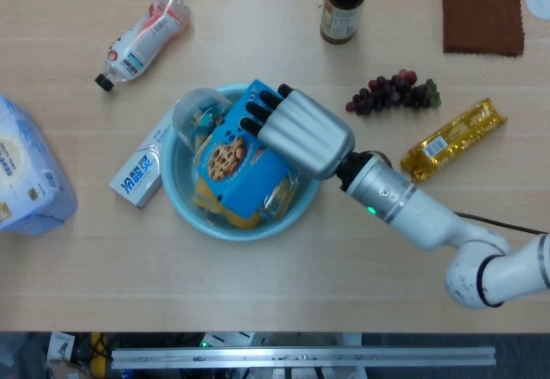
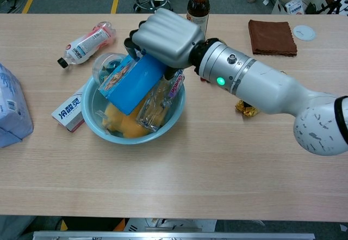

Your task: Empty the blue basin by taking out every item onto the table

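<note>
Robot hand (image 1: 301, 131) apparently grips cookie box (image 1: 236, 157) (over basin (image 1: 185, 216)).

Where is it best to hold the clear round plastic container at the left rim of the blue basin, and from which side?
Probably across its domed top, coming from above and the left. The clear round plastic container leans on the blue basin rim there, and the blue cookie box under the right hand blocks its right side.
</note>
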Robot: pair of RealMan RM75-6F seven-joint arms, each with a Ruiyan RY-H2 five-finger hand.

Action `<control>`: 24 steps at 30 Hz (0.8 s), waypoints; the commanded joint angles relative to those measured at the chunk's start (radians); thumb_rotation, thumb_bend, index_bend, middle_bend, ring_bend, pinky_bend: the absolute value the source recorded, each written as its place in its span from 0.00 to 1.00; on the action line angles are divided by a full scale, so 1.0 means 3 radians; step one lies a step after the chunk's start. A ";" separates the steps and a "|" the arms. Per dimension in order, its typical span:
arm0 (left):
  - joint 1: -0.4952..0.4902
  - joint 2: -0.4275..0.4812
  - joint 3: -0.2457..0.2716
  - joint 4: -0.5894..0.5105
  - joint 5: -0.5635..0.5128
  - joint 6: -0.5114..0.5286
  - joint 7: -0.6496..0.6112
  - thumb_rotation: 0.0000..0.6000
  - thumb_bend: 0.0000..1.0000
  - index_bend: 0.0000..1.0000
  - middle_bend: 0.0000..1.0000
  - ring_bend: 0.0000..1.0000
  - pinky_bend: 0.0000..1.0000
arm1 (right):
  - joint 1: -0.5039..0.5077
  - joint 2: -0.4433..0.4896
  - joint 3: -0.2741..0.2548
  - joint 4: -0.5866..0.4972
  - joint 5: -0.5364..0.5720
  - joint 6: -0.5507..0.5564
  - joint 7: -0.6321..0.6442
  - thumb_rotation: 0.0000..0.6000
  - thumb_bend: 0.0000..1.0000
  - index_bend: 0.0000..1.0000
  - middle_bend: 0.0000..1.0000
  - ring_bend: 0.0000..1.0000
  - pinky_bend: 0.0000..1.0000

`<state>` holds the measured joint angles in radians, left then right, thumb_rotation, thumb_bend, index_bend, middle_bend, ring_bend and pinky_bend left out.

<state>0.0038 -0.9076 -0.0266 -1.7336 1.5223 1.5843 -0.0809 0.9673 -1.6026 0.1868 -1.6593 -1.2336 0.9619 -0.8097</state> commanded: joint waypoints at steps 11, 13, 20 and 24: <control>0.0013 0.0010 0.0004 -0.0004 0.0032 0.0022 -0.0006 1.00 0.17 0.06 0.04 0.02 0.13 | -0.0483 0.0925 -0.0110 -0.0679 -0.0397 0.0560 0.0416 1.00 0.28 0.70 0.62 0.63 0.73; 0.0013 0.0013 0.0004 -0.0011 0.0037 0.0024 0.0000 1.00 0.17 0.06 0.04 0.02 0.13 | -0.0579 0.1098 -0.0143 -0.0769 -0.0443 0.0636 0.0492 1.00 0.28 0.70 0.62 0.63 0.73; -0.0027 0.0002 0.0002 -0.0062 0.0093 -0.0008 0.0066 1.00 0.17 0.06 0.04 0.02 0.13 | -0.0935 0.1587 -0.0323 -0.0847 -0.0522 0.0837 0.0667 1.00 0.28 0.70 0.62 0.63 0.73; -0.0052 -0.0006 0.0005 -0.0096 0.0130 -0.0030 0.0113 1.00 0.17 0.06 0.04 0.02 0.13 | -0.1096 0.1731 -0.0397 -0.0765 -0.0545 0.0905 0.0830 1.00 0.28 0.70 0.62 0.63 0.73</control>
<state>-0.0107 -0.9090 -0.0253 -1.7611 1.5603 1.5762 -0.0480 0.6587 -1.0982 0.0809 -1.9002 -1.3920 1.2212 -0.5813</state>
